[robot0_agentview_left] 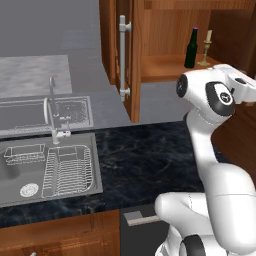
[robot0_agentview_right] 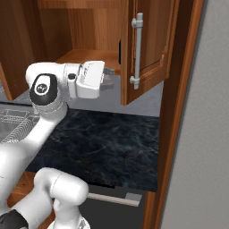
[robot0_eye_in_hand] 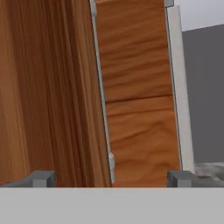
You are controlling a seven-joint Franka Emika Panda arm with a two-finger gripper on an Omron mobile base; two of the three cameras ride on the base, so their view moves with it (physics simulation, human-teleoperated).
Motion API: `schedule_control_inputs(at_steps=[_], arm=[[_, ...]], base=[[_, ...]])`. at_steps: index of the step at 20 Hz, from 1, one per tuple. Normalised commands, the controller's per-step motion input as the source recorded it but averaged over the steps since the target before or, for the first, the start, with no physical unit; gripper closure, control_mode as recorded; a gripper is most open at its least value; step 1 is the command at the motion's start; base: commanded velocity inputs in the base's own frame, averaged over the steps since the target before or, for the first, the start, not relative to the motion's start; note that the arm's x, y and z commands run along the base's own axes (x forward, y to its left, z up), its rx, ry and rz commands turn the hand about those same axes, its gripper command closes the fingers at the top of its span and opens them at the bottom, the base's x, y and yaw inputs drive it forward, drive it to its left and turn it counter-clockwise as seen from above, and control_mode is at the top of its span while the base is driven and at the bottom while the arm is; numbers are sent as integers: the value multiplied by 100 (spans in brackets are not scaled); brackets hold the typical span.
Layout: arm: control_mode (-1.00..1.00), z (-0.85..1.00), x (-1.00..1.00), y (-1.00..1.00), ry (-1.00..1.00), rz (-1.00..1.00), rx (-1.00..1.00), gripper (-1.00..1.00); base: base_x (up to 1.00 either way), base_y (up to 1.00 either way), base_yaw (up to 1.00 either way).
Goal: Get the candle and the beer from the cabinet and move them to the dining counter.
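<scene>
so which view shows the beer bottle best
The left base view: the beer stands upright on the open cabinet shelf, just left of the candle. The right base view catches the shelf, the hand view wood panels; I see no bottle there.

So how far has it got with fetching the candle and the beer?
Early days. Done: the cabinet doors stand open. In hand: nothing; the end effector is open and empty, raised in front of the cabinet, and the hand view looks at wood panels up close. Left: the beer and the candle stand upright side by side on the cabinet shelf, so both must be grasped and carried to the dining counter.
</scene>
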Motion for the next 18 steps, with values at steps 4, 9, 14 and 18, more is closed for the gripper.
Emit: schedule_control_inputs(at_steps=[4, 9, 14, 18], arm=[[-100, -8, 0, -24, 0, -30, 0, -100], [-100, -10, 0, -5, 0, -24, 0, -100], [-100, -10, 0, -1, 0, -21, 0, -100], [-100, 0, 0, 31, 0, -2, 0, -100]], base=[[0, 0, 0], [0, 0, 0], [0, 0, 0], [0, 0, 0]])
